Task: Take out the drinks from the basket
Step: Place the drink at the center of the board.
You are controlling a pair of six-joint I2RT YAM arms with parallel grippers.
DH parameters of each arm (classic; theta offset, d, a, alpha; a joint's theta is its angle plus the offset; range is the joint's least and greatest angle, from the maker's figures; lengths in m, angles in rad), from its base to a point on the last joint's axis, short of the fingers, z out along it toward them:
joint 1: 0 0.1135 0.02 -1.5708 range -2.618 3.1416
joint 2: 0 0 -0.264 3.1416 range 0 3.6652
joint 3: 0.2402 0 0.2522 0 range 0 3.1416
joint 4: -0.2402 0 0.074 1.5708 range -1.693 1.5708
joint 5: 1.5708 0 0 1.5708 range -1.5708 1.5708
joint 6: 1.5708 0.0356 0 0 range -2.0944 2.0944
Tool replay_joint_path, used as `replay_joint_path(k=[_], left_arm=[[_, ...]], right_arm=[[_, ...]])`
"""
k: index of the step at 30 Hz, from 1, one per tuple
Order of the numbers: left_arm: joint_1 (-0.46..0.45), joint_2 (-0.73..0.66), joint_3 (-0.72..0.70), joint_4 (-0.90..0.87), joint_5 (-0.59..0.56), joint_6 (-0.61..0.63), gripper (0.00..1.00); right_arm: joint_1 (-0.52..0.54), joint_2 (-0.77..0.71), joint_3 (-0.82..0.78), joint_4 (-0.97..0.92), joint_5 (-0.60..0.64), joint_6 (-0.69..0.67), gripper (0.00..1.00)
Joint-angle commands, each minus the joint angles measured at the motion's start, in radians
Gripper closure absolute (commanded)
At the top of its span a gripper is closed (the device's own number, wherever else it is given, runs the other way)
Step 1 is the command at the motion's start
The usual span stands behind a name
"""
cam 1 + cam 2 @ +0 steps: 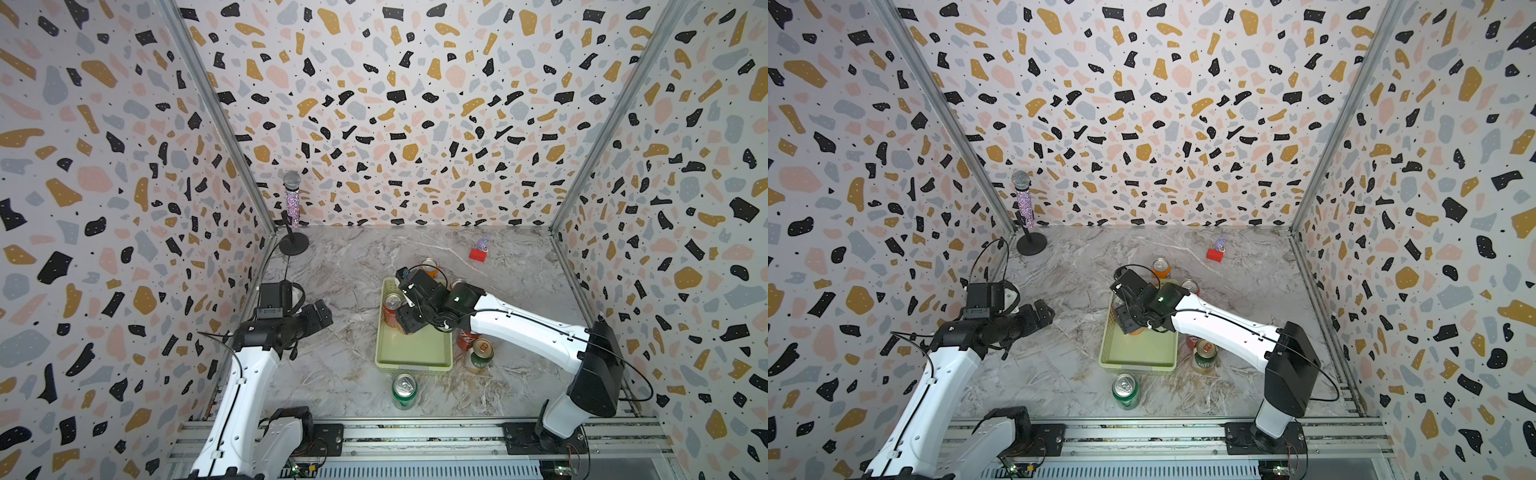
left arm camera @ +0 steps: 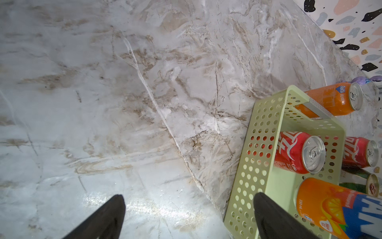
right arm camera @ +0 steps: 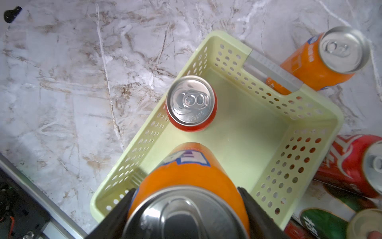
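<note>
A: Right wrist view, right gripper (image 3: 186,195): clamped on orange can (image 3: 187,171), silver-topped, over pale green basket (image 3: 322,115).
B: Room?
A: Just beyond, red can (image 3: 191,101) beside perforated wall; open floor alongside (more cans (image 3: 341,51) outside the rim).
B: Axis?
A: Upright, top toward camera; left gripper (image 2: 189,197) spread, holding nothing.

left pincer (image 2: 188,195) spread, aloft | right pincer (image 3: 186,189) clamped on orange can (image 3: 186,171), arm extended
</note>
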Motion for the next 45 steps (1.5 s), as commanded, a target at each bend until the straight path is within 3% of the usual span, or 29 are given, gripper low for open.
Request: replay_joint_path(k=[1, 8, 18, 36, 45], left_arm=[[0.032, -0.020, 0.017, -0.005, -0.015, -0.012, 0.00], [0.081, 0.021, 0.023, -0.003, 0.059, -0.007, 0.00], [0.140, -0.006, 0.020, -0.004, 0.029, -0.015, 0.00], [0.144, -0.025, 0.020, -0.004, 0.022, -0.021, 0.00], [0.146, -0.038, 0.019, -0.004, 0.018, -0.026, 0.00]], right_arm=[[0.011, -0.059, 0.098, -0.007, 0.013, -0.032, 0.79], [0.051, 0.014, 0.229, -0.008, -0.016, -0.042, 0.79], [0.133, 0.196, 0.380, -0.003, -0.051, -0.038, 0.79], [0.149, 0.379, 0.399, 0.040, -0.067, -0.009, 0.78], [0.159, 0.417, 0.365, 0.085, -0.076, 0.004, 0.68]])
